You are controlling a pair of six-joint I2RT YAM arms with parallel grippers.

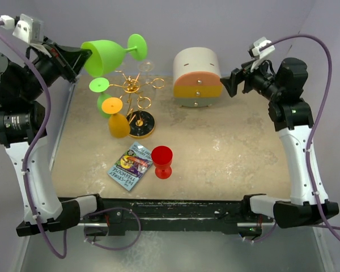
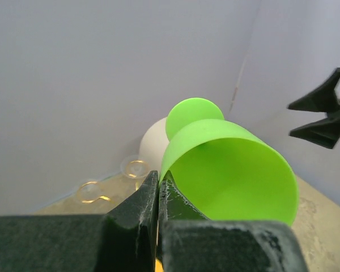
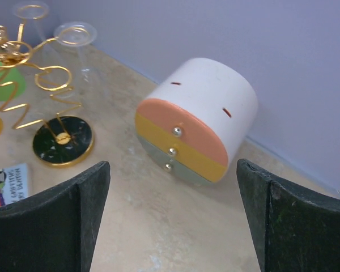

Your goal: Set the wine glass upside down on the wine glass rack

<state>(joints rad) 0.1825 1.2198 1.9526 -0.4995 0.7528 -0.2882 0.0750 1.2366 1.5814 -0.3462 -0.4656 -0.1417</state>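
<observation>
Black-and-white arms (image 1: 297, 164) with purple cables (image 1: 331, 63).

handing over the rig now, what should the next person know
Left gripper: shut on the rim of the green wine glass, held sideways in the air by the wine glass rack.
Right gripper: open, empty, near the drawer box.
Done: an orange glass and a second green glass appear hung.
Left: hang the held glass upside down; red glass stands on the table.

On your beige table (image 1: 232, 153) you have the wine glass rack (image 1: 140, 126) standing at the back left, a drawer box (image 1: 197, 77) at the back, and a red glass (image 1: 162, 161) upright just beside a booklet (image 1: 130, 166) near the front.
</observation>
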